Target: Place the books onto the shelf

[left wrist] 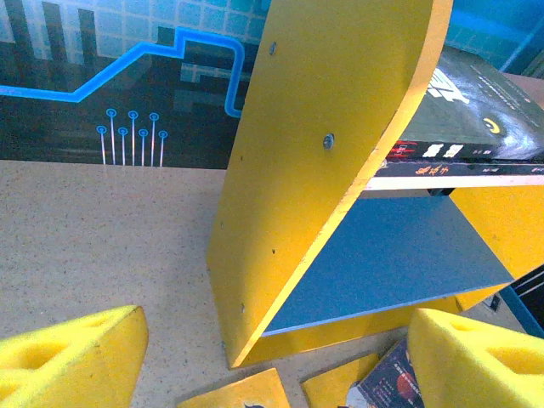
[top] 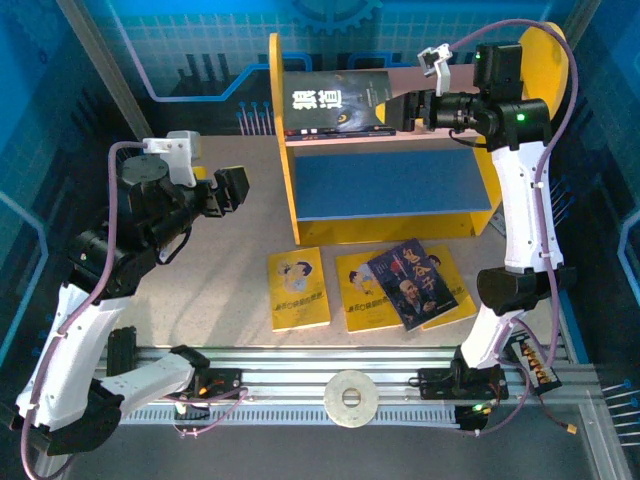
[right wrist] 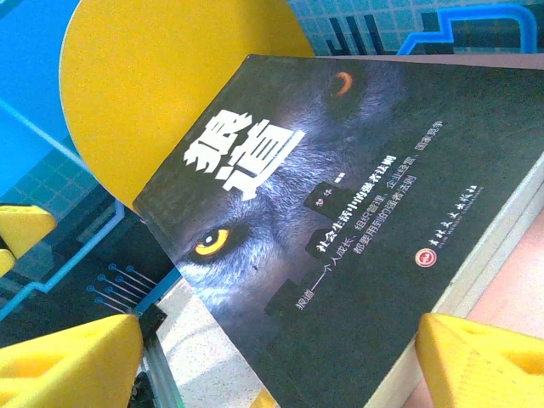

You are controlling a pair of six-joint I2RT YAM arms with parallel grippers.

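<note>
Two pincers, both with yellow foam pads, stand spread wide with nothing clamped between them. Your left gripper (top: 234, 187) (left wrist: 276, 340) hovers over the speckled beige tabletop (top: 230, 270), to the left of the two-tier shelf with yellow side panels (top: 283, 140), and its camera looks at that shelf's near side panel. Your right gripper (top: 418, 108) (right wrist: 276, 340) hangs at the right end of the pale pink upper board (left wrist: 450, 181), facing the dark wolf-face paperback (top: 335, 100) (right wrist: 340, 212). You cannot tell whether its pads touch the cover. That book lies flat on the upper board, on top of another dark-spined book (left wrist: 442, 168). The blue lower board (top: 385, 185) is bare. On the table in front of the shelf lies a thin yellow cartoon paperback (top: 298, 288). Just to its right, a dark portrait paperback (top: 412, 283) rests tilted across more yellow covers (top: 358, 295).
</note>
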